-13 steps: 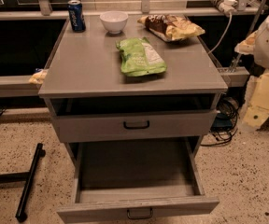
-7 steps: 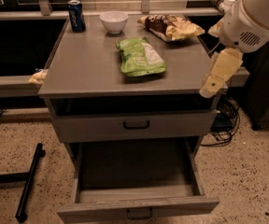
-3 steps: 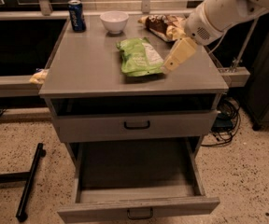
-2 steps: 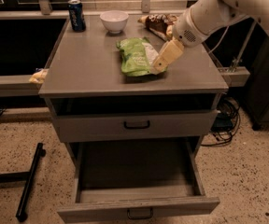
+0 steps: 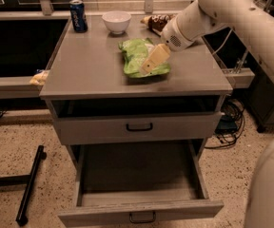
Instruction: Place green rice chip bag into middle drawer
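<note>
The green rice chip bag (image 5: 136, 57) lies flat on the grey cabinet top (image 5: 94, 65), right of centre. My gripper (image 5: 147, 66) reaches in from the upper right on a white arm and hovers over the bag's right half, fingers pointing down-left. The drawer (image 5: 139, 194) at the bottom of the cabinet is pulled out toward me and shows nothing inside; its dark bar handle (image 5: 142, 218) is on the front.
A blue soda can (image 5: 78, 15) and a white bowl (image 5: 116, 21) stand at the back of the top. A yellow-and-brown chip bag (image 5: 157, 22) lies behind the arm. The drawer one level higher (image 5: 139, 127) is closed. A black bar (image 5: 30, 184) lies on the floor at left.
My arm has swung in from the right side of the cabinet and leftward, bringing the gripper over the green bag. The bag and drawer have not moved.
</note>
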`<action>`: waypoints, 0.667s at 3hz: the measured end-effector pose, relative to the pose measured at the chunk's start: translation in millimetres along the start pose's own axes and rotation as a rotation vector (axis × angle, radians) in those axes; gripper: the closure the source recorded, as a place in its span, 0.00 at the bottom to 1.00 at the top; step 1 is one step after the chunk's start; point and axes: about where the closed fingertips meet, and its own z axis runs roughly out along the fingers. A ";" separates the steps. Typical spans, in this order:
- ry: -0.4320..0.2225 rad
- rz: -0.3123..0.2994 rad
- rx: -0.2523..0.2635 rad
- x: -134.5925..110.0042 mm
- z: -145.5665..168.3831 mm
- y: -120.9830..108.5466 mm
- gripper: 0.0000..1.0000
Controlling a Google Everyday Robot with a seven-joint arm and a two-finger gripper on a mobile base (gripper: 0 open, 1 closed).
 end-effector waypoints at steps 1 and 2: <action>-0.015 0.039 -0.013 -7.1 23.4 -8.8 0.00; -0.018 0.092 -0.019 -6.1 41.7 -17.7 0.00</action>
